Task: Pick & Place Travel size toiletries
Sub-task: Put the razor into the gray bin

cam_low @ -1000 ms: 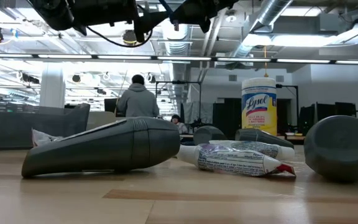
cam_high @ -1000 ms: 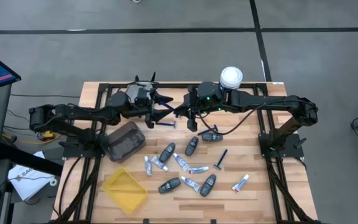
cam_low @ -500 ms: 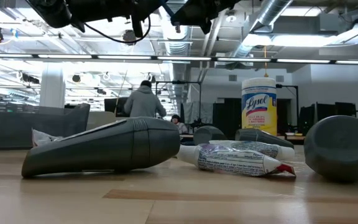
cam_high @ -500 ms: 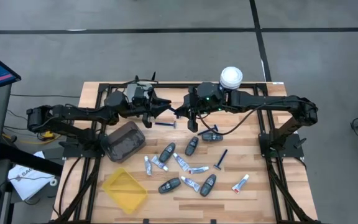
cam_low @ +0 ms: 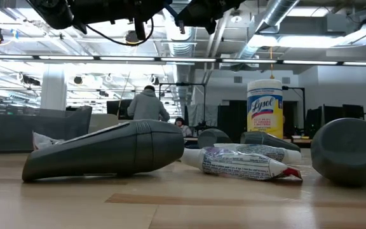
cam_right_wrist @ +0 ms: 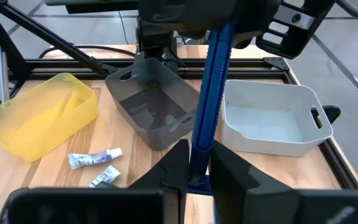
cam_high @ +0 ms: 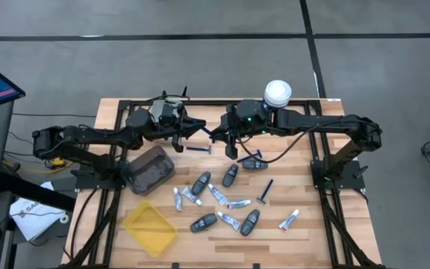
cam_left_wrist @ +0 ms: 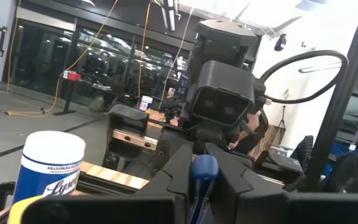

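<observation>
- A dark-blue razor is held in mid-air between both grippers, above the table's far edge, beside the Lysol canister.
- Left gripper: fingers pinched shut on one end of the razor, blue handle seen betw. them in the wrist view.
- Right gripper: fingers close together on the other end of the razor; the handle runs up betw. them.
- A 2nd razor lies on the table just below the grippers.
- Rest of toiletries (white tubes, grey fobs, two more razors) are scattered nearer the front than the canister.
- Grey bin & yellow bin sit left of the pile; a white bin is seen beside the grey one in the right wrist view.
</observation>
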`<action>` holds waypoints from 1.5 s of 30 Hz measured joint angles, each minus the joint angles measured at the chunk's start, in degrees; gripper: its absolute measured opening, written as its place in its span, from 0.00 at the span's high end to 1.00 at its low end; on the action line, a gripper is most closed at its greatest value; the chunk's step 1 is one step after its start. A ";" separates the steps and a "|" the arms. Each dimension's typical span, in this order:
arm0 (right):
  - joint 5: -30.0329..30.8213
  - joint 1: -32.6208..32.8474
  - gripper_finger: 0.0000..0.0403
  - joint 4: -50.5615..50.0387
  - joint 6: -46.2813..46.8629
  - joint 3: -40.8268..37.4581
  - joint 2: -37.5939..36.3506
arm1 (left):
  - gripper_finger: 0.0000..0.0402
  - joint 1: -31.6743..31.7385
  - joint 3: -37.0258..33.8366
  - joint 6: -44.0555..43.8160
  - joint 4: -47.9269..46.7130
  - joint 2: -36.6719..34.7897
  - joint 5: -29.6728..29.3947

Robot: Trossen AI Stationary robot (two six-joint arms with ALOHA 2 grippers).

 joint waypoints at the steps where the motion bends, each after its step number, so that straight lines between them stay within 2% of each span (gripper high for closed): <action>1: 0.26 0.03 0.86 0.03 -0.08 0.00 0.00 | 0.95 0.10 0.00 0.19 -0.02 0.00 0.08; 6: 0.65 -0.16 0.76 0.34 1.18 1.17 -0.60 | 0.95 1.34 0.00 0.46 -1.37 0.04 0.49; 14: 0.62 -2.20 0.46 -5.93 1.81 4.47 -1.46 | 0.95 4.02 -0.04 1.59 -8.21 -0.63 0.18; 18: 0.57 -3.19 0.38 -9.65 3.52 7.31 -1.49 | 0.95 6.16 -0.07 6.74 -16.09 -1.68 -5.42; 26: 0.49 -3.48 0.39 -15.50 2.68 9.53 -1.47 | 0.95 10.36 -0.02 13.04 -38.39 -8.68 -32.04; 28: 0.68 -4.20 0.41 -16.77 2.68 9.53 -1.46 | 0.93 11.57 -0.02 13.05 -42.79 -9.80 -35.61; 34: 0.69 -6.07 0.45 -17.87 2.88 8.25 -0.82 | 0.95 14.85 -0.08 12.87 -50.64 -8.19 -36.22; 45: 0.74 -9.53 0.46 -20.08 4.67 4.18 -0.85 | 0.89 17.14 -3.69 9.71 -51.78 -3.66 -35.90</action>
